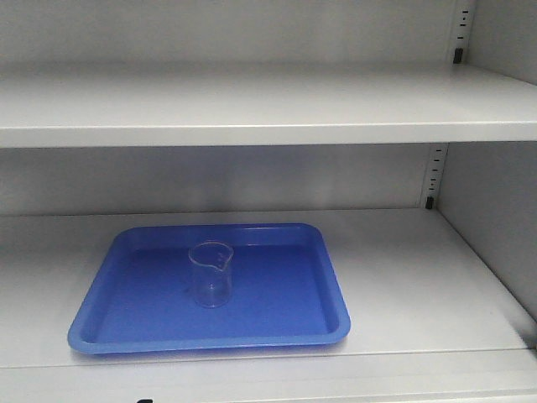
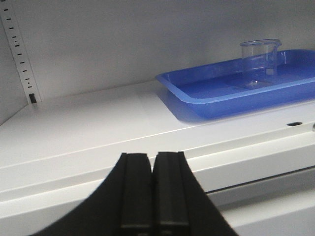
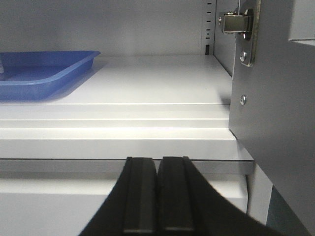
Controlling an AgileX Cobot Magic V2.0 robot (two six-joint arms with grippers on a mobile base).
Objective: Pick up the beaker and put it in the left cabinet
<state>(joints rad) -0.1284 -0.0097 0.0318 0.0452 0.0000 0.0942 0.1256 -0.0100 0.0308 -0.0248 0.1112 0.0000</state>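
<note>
A small clear glass beaker (image 1: 211,274) stands upright in the middle of a blue tray (image 1: 126,323) on the lower shelf of the light grey cabinet (image 1: 419,277). The left wrist view has the beaker (image 2: 259,64) at the upper right, inside the tray (image 2: 197,96). My left gripper (image 2: 152,162) is shut and empty, low in front of the shelf edge, well left of the tray. My right gripper (image 3: 158,164) is also shut and empty, below the shelf's front lip. Its view catches only a corner of the tray (image 3: 59,73).
An upper shelf (image 1: 268,109) spans the cabinet above the tray. Slotted rails (image 1: 433,176) run up the back right corner, and another rail (image 2: 19,54) runs up the back left. A grey door panel with a metal hinge (image 3: 236,22) stands close on the right.
</note>
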